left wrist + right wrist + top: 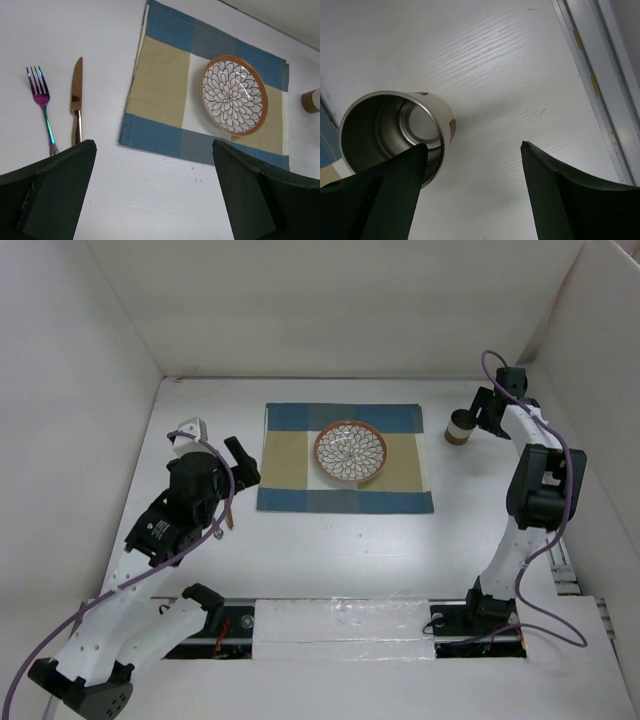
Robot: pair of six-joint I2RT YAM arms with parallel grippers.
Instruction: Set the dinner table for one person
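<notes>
The large plain white matte surface [330, 550] spans the whole walled workspace under everything. Your right gripper [472, 147] has its jaws apart with a cup's near rim and bare surface between them. The small round steel-lined cup [395, 125] reaches in between them, with the 9 o'clock finger over its mouth. If you close from here, the jaws will likely pinch the cup's wall.

Your left gripper [154, 150] hangs with its jaws wide apart and empty. At 9 o'clock of the blue-and-beige checked cloth placemat [160, 90], the iridescent purple fork [42, 107] and the copper-coloured knife [76, 102] lie flat, close together. Going down there risks catching both, or scraping the surface.

Count: one placemat, one orange-rimmed patterned plate [234, 95] on it, one cup, one fork, one knife.
</notes>
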